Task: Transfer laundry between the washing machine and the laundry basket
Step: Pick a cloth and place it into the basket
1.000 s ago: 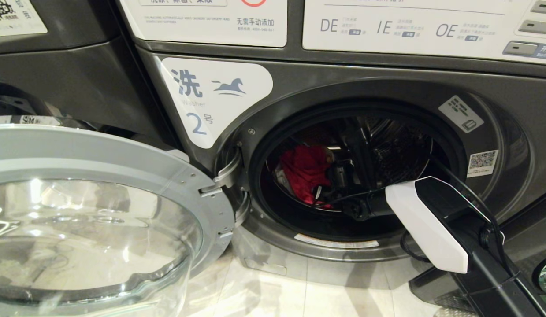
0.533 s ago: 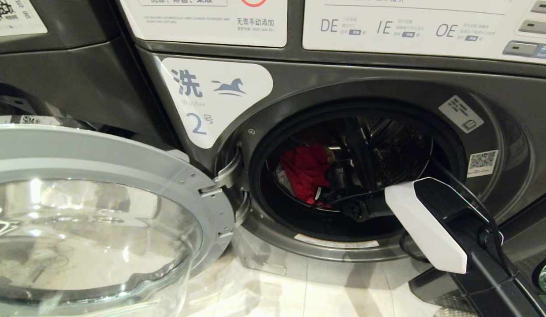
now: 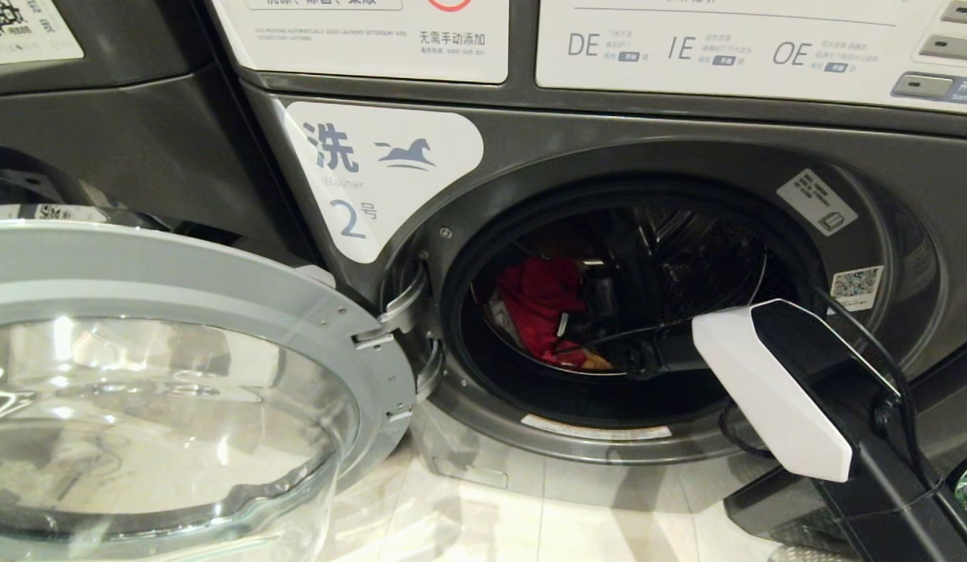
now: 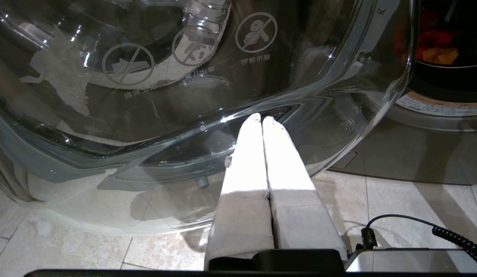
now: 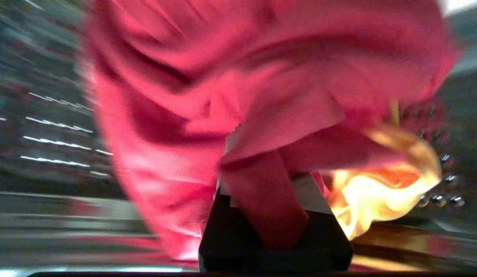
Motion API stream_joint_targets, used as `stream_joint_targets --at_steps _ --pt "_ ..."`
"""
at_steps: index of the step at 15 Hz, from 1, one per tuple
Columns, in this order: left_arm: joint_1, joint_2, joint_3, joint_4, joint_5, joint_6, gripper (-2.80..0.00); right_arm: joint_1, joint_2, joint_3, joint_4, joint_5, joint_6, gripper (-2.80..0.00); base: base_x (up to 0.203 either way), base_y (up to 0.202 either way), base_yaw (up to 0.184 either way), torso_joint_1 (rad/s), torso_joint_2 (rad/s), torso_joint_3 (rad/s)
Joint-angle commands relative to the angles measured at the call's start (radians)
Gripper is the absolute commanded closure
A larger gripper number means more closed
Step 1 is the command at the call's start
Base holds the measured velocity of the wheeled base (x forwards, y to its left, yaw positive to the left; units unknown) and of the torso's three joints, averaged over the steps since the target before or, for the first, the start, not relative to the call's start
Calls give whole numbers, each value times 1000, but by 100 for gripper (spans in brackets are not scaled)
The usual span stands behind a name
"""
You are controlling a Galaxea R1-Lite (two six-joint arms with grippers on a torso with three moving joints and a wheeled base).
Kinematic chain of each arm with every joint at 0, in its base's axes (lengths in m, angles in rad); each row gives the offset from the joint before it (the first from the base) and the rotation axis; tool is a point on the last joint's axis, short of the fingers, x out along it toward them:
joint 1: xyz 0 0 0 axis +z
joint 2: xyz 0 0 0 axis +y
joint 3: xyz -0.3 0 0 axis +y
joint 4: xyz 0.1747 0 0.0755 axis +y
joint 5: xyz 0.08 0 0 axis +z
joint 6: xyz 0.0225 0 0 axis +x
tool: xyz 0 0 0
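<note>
Inside the washing machine (image 3: 686,125) drum, right gripper (image 5: 261,161) clamps red garment (image 3: 542,300); left gripper (image 4: 261,119) shut beside door (image 3: 179,281).

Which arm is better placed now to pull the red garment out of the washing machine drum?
The right. Its gripper is inside the drum, fingers shut on the red garment. The left gripper is shut, low by the open glass door.

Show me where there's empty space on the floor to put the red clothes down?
Bare tile floor lies between the open glass door and the right arm, below the washing machine. Inside the drum it is crowded: the right hand grips the red cloth.
</note>
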Motion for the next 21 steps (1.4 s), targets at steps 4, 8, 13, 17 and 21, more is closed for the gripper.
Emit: stream_joint_targets --at_steps 4,8,13,17,21 --pt "0 -1 0 0 0 0 0 66 -232 214 -21 -72 -3 0 0 0 0 0 0 0" --pt "0 -1 0 1 0 0 0 161 -459 628 -189 -133 -19 0 0 0 0 0 0 0" --pt "0 -1 0 1 0 0 0 345 -848 1111 -415 -215 -120 0 0 0 0 0 0 0" --pt "0 -1 0 0 0 0 0 451 -1204 1402 -469 -218 -202 0 0 0 0 0 0 0" --pt "0 -1 0 0 0 0 0 538 -1604 1593 -480 -88 -354 0 0 0 0 0 0 0"
